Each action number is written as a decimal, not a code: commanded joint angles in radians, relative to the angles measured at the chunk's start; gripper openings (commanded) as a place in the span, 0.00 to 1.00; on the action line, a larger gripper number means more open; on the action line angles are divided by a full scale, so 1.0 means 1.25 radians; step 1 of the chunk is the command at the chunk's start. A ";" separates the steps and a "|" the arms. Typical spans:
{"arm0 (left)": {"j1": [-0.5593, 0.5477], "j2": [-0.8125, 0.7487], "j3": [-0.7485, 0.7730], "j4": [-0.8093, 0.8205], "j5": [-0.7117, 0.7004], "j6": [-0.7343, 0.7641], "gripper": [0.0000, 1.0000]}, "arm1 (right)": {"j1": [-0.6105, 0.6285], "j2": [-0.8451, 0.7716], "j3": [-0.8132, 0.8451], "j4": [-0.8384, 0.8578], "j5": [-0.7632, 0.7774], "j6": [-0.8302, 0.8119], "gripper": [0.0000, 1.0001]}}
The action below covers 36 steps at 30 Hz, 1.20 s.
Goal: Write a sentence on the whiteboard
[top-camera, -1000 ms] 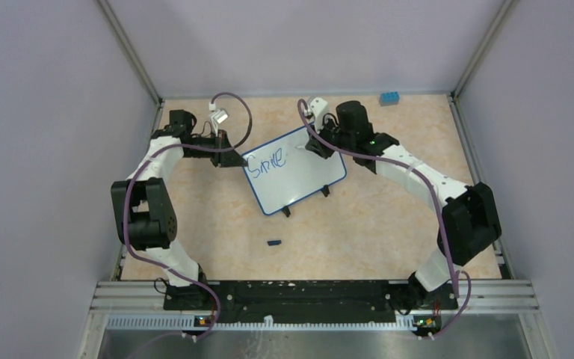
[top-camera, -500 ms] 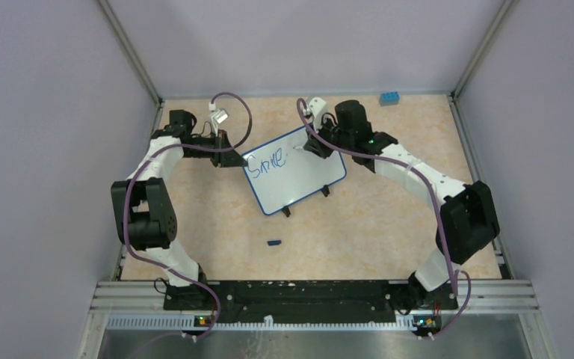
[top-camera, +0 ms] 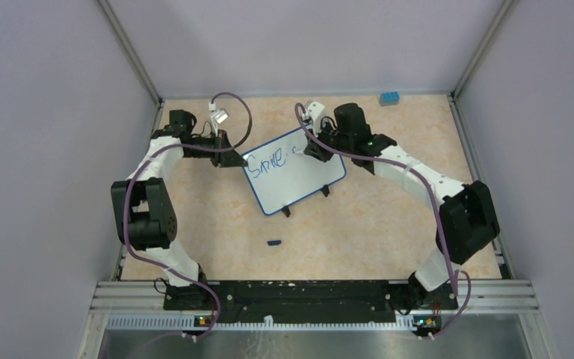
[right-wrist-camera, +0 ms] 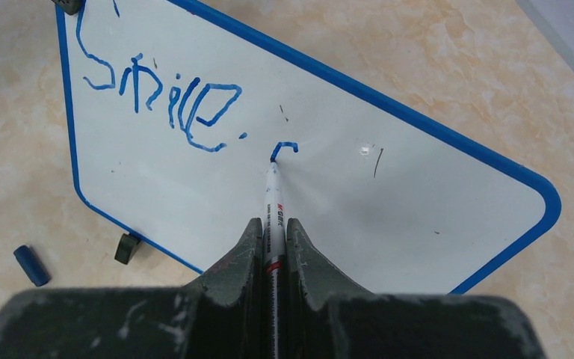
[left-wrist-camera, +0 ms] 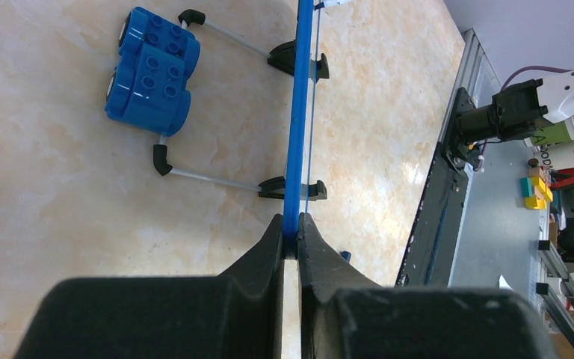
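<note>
Shifted slightly, right gripper (right-wrist-camera: 273, 224) — marker (right-wrist-camera: 273, 191) has begun a new stroke (right-wrist-camera: 282, 148).

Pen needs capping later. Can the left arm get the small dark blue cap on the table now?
Probably not yet: the left tool is shut on the edge of the blue-framed white board. The way to the small dark blue cap looks clear.

Overhead camera looks down from behind; the right wrist camera closely faces the shared whiteboard (top-camera: 294, 173), the left looks along its edge.
</note>
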 commanded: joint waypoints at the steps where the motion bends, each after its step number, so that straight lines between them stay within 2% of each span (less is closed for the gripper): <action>1: -0.004 -0.013 0.028 0.009 0.002 0.015 0.00 | -0.010 -0.022 -0.010 0.002 0.014 -0.020 0.00; 17: -0.007 -0.015 0.026 0.009 0.002 0.015 0.00 | 0.001 -0.037 -0.042 -0.009 -0.017 -0.012 0.00; 26: -0.008 -0.021 0.025 0.006 -0.004 0.017 0.00 | 0.025 -0.013 -0.002 -0.002 -0.022 -0.001 0.00; 36: -0.008 -0.018 0.027 0.007 0.000 0.017 0.00 | -0.011 -0.076 -0.007 -0.004 -0.049 0.006 0.00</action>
